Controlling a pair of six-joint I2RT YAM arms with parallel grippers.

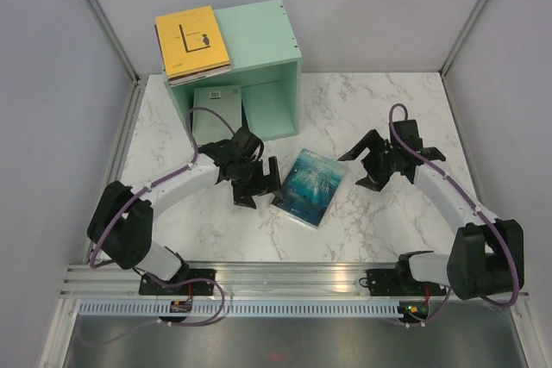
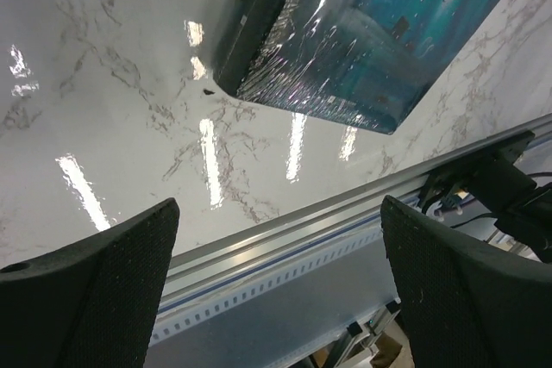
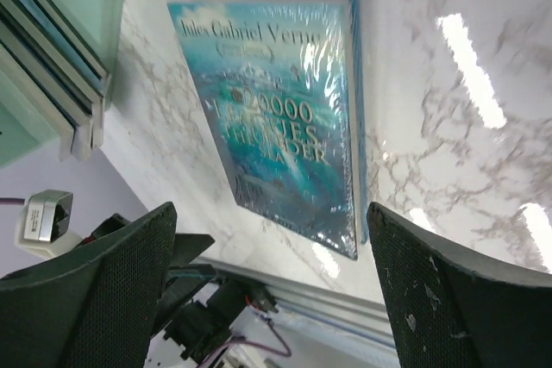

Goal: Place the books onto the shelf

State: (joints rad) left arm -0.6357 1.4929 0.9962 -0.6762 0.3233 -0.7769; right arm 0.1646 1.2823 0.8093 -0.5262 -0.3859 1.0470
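The teal-blue book [image 1: 309, 187] lay flat on the glossy white marble-patterned table [image 1: 388, 109], near the middle, between the 2 grippers and apart from both. It was a thin rectangle sealed in shiny, wrinkled plastic film. The right wrist view showed its cover lettering [image 3: 276, 127]; the left wrist view caught just a few letters, a dark spine and 2 corners [image 2: 362, 32].

Behind it, at the far left, stood the shelf [image 1: 259, 58], a mint-green box of flat panels with its open side facing near. Several books lay inside it. On its top rested a stack headed by 1 yellow-orange book [image 1: 191, 40]; I could not count the darker ones beneath.

The left gripper [image 1: 259, 189] hovered just left of the teal book, its rough black fingers [image 2: 86, 299] spread wide and holding nothing. The right gripper [image 1: 366, 168], to the book's right, was likewise parted and bare.
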